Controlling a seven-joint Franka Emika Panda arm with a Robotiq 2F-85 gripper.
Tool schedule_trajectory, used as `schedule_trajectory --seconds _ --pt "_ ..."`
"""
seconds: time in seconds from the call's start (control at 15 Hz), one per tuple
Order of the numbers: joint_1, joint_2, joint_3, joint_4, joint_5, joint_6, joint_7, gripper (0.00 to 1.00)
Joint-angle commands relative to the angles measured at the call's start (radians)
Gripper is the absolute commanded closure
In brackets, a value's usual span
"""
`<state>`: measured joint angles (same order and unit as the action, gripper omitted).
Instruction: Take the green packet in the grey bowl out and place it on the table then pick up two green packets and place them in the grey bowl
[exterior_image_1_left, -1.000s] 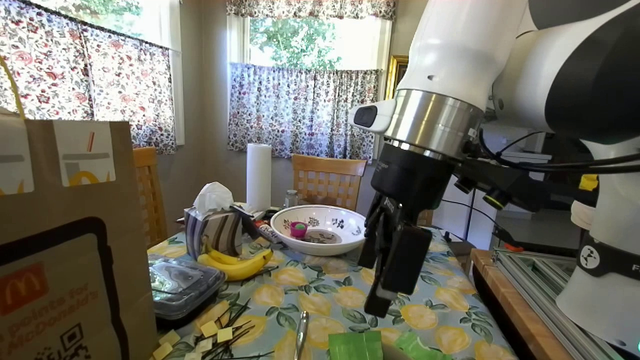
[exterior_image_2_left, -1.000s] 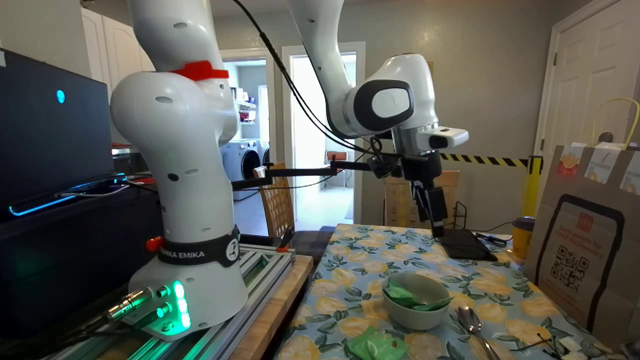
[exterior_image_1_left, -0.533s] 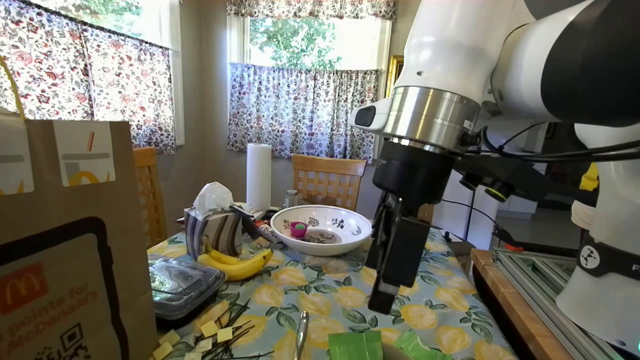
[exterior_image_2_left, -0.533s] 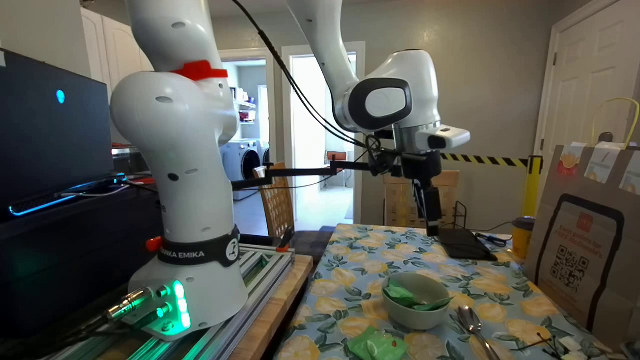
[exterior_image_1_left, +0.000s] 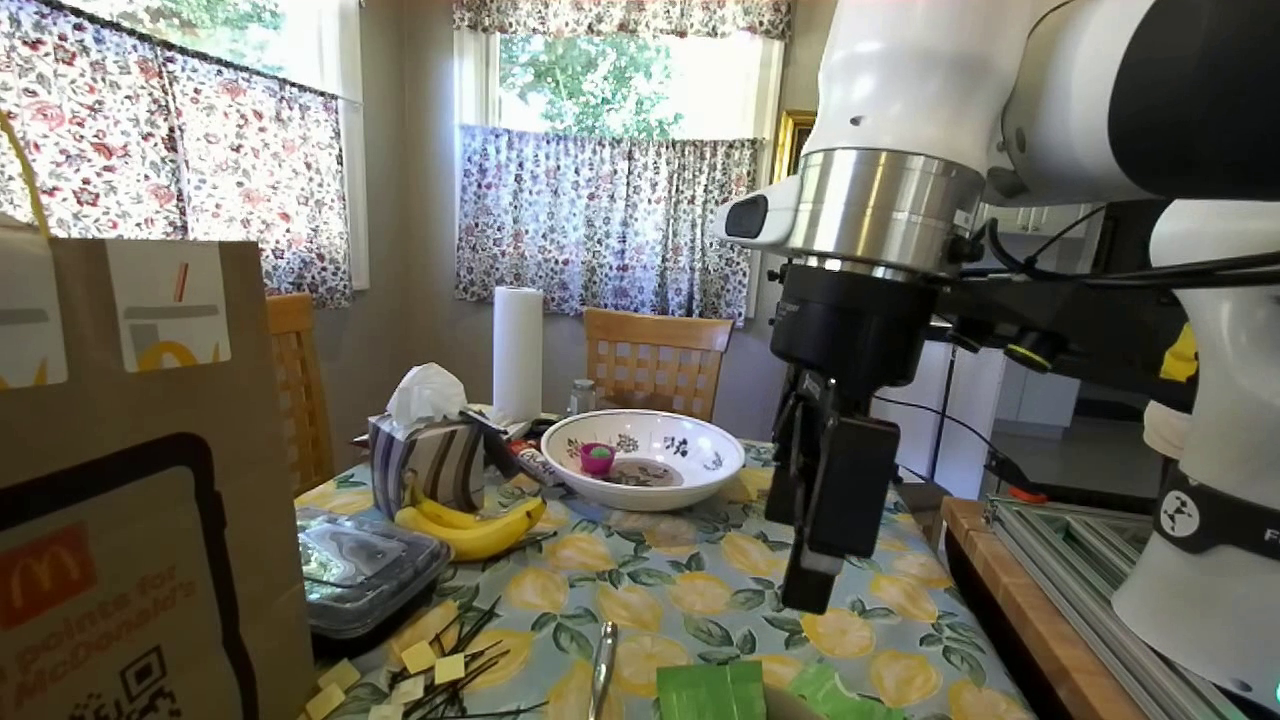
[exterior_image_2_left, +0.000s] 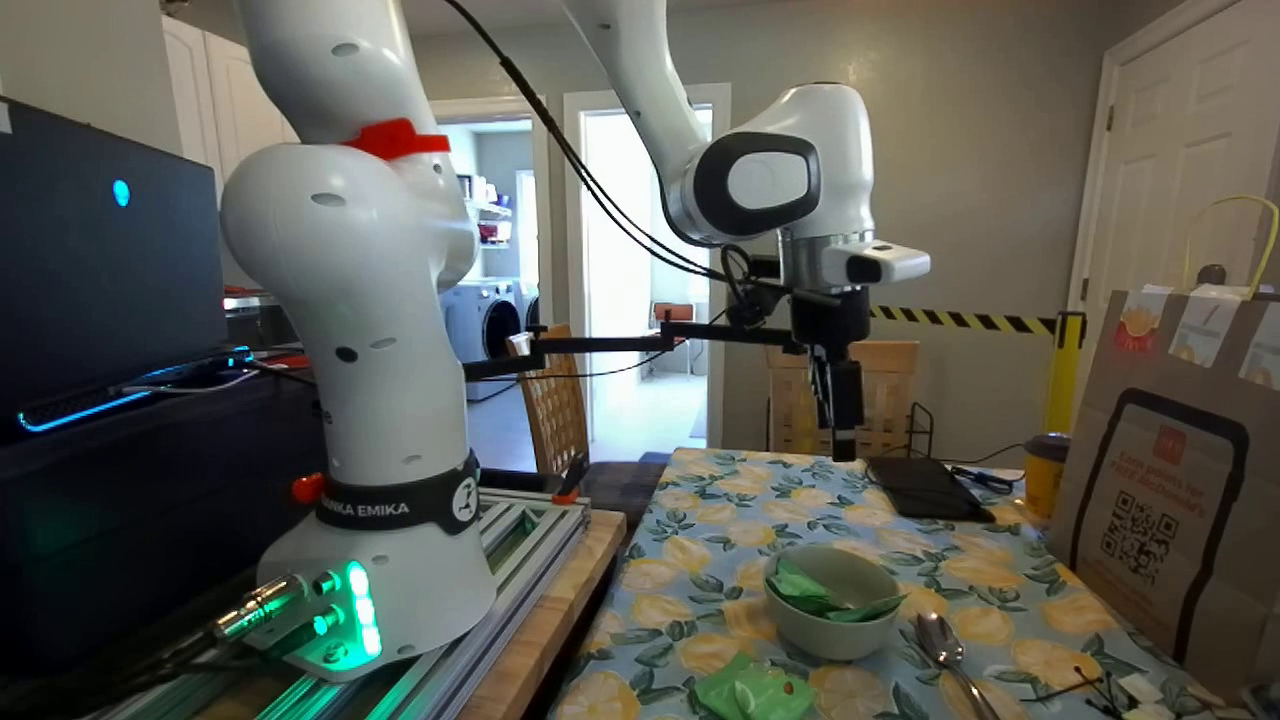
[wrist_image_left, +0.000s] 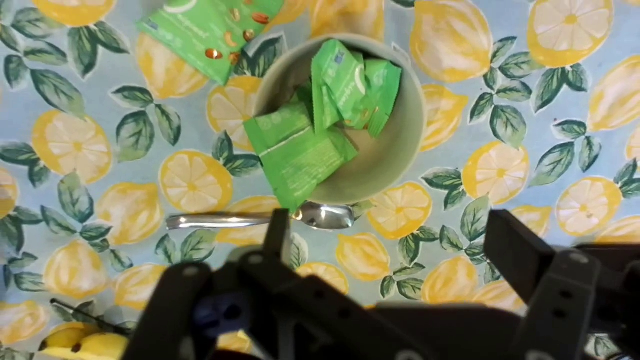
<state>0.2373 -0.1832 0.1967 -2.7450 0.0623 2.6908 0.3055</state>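
Wrist view — green packet (wrist_image_left: 212, 35), nuts pictured.

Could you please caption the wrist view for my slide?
Open end effector above a lemon-print tablecloth, green packets in the grey bowl, another packet beside it.

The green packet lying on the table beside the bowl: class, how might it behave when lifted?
The green packet may flex, as it looks creased in an exterior view. Its printed nuts hint at loose contents that could shift.
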Motion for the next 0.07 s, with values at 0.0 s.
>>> schedule_trajectory --seconds 0.0 --pt "-0.015 -0.006 0.017 0.000 0.007 -0.005 -0.006 0.00"
